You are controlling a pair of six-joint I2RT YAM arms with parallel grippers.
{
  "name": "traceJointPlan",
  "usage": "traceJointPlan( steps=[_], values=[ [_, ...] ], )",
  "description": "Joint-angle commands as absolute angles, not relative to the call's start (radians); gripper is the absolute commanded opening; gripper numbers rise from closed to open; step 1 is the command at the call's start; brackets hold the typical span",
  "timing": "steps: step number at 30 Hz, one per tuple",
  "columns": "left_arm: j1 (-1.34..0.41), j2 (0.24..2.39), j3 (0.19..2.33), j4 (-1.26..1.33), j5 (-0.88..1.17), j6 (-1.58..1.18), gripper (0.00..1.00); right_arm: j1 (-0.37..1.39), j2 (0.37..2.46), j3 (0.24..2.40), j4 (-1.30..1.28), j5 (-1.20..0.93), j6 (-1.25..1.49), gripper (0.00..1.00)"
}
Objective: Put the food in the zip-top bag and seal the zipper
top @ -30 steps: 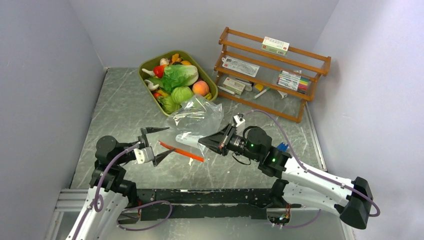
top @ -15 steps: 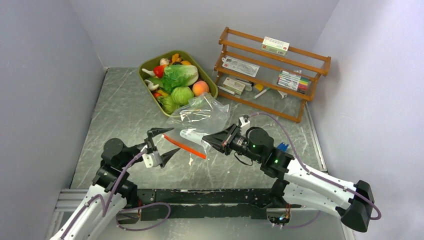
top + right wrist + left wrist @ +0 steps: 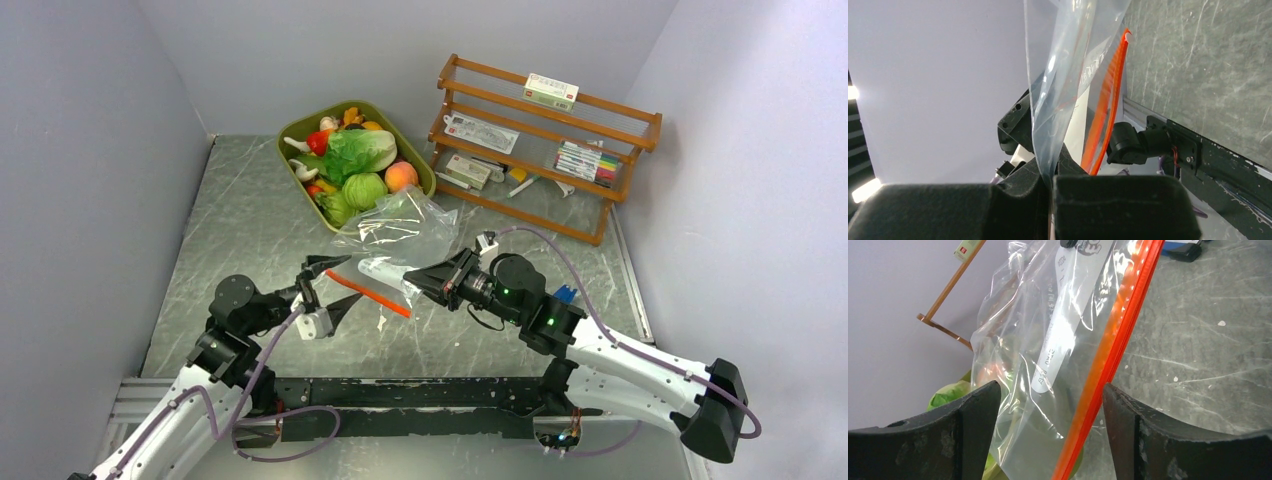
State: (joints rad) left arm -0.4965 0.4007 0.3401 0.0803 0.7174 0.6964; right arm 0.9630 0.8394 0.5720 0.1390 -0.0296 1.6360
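The zip-top bag [image 3: 400,230] is a clear pouch lifted off the table at mid-scene, with its orange-red zipper [image 3: 370,293] slanting along the near-left edge. My right gripper [image 3: 412,285] is shut on the bag's film [image 3: 1068,60], and the zipper [image 3: 1105,105] hangs just past its fingers. My left gripper [image 3: 338,285] is open, its jaws standing either side of the zipper's left end without closing on it. In the left wrist view the zipper [image 3: 1113,350] and clear film [image 3: 1048,340] run between the two dark fingers [image 3: 973,415]. The food [image 3: 360,165] lies heaped in the olive tub [image 3: 290,130].
A wooden rack [image 3: 545,145] with boxes and markers stands at the back right, close behind the bag. A small blue object [image 3: 565,293] sits by the right arm's forearm. Grey walls close in on the left, back and right.
My left gripper has barely moved, and its open jaws still straddle the zipper's left end. The right gripper has barely moved too and stays shut.
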Motion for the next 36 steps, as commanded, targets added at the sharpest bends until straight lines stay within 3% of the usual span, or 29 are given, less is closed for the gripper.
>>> traceJointPlan(
  steps=[1, 17, 36],
  values=[
    [-0.509, 0.407, 0.344, 0.097, 0.686, 0.774, 0.72, 0.959, 0.834, 0.575, 0.169, -0.036, 1.661, 0.00],
    [-0.514, 0.378, 0.335, 0.127, 0.604, 0.898, 0.67, 0.959, 0.845, 0.538, 0.204, -0.070, 1.704, 0.00],
    [-0.576, 0.522, 0.371, 0.111, 0.578, 1.021, 0.64, 0.959, 0.848, 0.493, 0.333, -0.109, 1.788, 0.00]
  ],
)
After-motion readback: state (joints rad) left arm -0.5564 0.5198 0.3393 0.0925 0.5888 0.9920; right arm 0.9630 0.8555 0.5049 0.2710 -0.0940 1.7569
